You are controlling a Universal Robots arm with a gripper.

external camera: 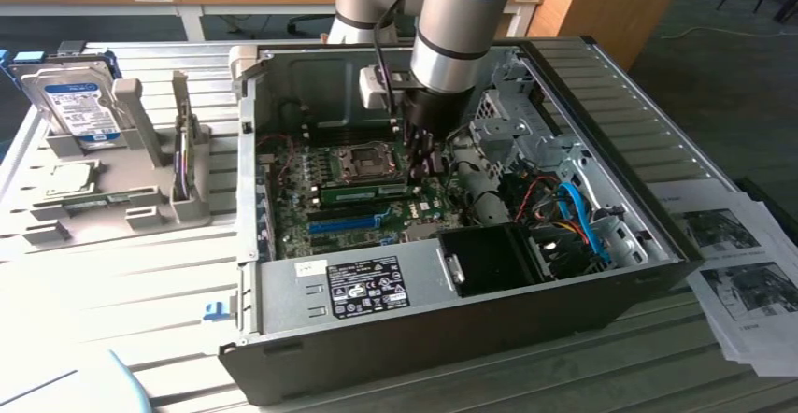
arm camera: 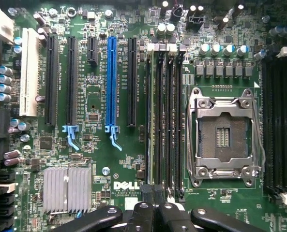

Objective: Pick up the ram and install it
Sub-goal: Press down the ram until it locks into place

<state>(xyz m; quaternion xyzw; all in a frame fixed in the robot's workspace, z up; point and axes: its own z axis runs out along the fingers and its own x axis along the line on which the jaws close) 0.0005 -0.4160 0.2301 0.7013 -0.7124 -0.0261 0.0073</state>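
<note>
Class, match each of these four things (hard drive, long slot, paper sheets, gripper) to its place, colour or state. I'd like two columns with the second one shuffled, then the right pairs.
1. hard drive
2. long slot
3. paper sheets
4. gripper

A. blue
B. shut, above the memory slots
C. standing in a grey rack, at the exterior view's left
D. lying at the exterior view's right of the computer case

Pairs: 1-C, 2-A, 3-D, 4-B
</note>
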